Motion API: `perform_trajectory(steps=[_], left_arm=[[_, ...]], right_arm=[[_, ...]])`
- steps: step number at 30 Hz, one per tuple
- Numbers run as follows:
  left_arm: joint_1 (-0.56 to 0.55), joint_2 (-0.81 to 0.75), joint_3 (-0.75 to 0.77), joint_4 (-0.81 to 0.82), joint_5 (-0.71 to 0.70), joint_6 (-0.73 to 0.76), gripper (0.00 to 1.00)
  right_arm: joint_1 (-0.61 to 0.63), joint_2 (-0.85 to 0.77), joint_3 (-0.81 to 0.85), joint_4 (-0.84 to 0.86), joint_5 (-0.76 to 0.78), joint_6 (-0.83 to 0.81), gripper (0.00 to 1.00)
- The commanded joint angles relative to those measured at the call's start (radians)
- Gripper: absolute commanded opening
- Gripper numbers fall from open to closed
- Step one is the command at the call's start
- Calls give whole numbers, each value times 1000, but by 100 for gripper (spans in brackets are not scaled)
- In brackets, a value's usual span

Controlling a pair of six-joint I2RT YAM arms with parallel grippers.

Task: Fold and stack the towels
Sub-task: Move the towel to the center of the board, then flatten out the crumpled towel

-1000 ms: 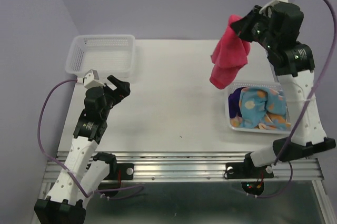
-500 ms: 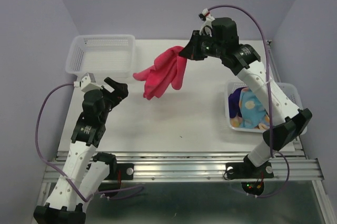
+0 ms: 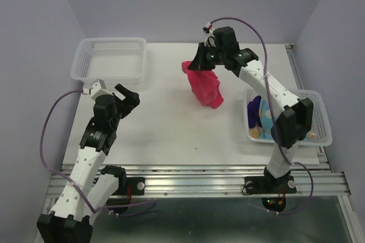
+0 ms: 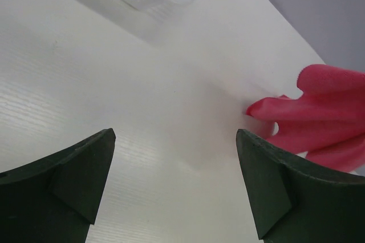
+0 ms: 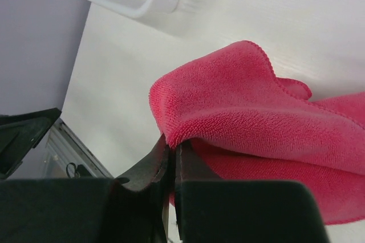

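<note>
The white table (image 3: pixel 171 134) carries two mesh baskets: the left basket (image 3: pixel 111 57) sits at its far left corner, and the right basket (image 3: pixel 319 118) against its right edge holds a heap of towels (image 3: pixel 256 118), purple and dotted blue, half hidden behind the right arm. Over the far middle of the table the pink towel (image 3: pixel 206 86) hangs bunched from the right gripper (image 3: pixel 201 64), whose fingers are pinched tight on its hem. The left gripper (image 3: pixel 130 96) hovers near the left edge, fingers spread wide, holding nothing

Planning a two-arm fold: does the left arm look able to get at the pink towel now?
Probably yes: the open left gripper faces the pink towel, with only bare table between them.
</note>
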Motion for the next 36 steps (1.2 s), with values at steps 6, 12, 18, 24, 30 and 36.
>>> perform_trajectory(steps=[6,12,18,24,30,36], left_arm=[[-4,97,-16,106,40,16,99],[-6,162,-10,159,115,51,99],[-72,237,-22,258,218,59,99],[-194,459,42,357,243,48,99],[-244,571,114,367,238,37,99],[-248,509,73,348,189,25,99]], right_arm=[[-74,537,589,-134,31,-167,23],[-74,449,434,-63,99,-249,92],[-74,78,-125,146,346,-124,100],[-85,-79,-403,168,458,-51,100],[-88,104,-287,180,259,-186,100],[-77,218,-277,234,196,-197,100]])
